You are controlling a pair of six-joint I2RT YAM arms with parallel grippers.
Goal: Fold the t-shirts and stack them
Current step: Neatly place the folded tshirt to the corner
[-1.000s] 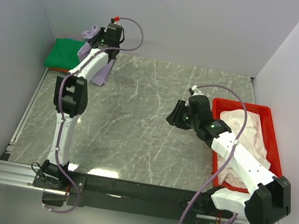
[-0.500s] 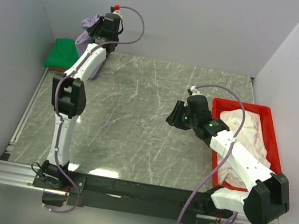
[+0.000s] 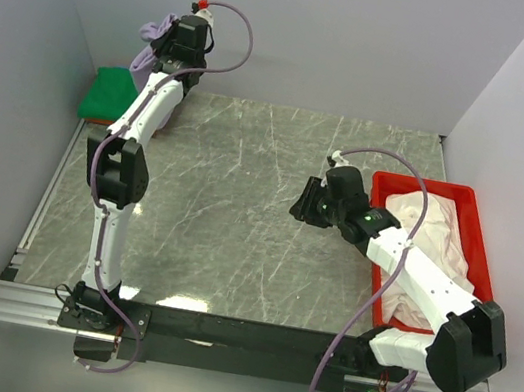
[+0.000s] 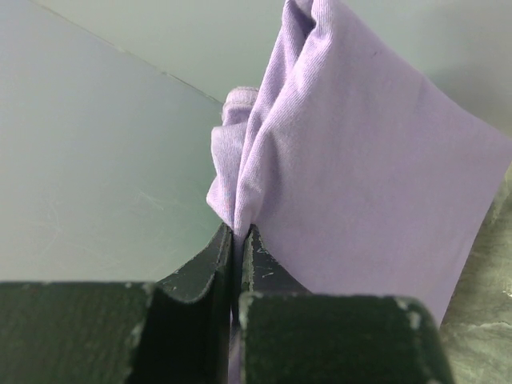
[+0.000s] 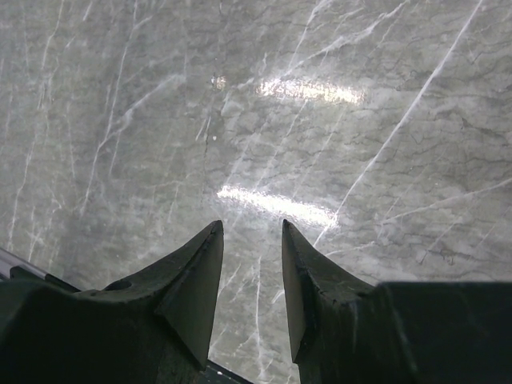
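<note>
Wrist view alone shows left jaws pinching lavender t-shirt (image 4: pixel 352 160).

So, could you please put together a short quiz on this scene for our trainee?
1. True or false: the left hand is shut on the soft lavender cloth t-shirt.
2. The pale pinkish-white cloth shirt lies in: A) the red plastic rectangular tray; B) a wicker basket.
3. What does the right hand hold?
Key: 1 true; 2 A; 3 nothing, it is open over the grey marble table.
</note>
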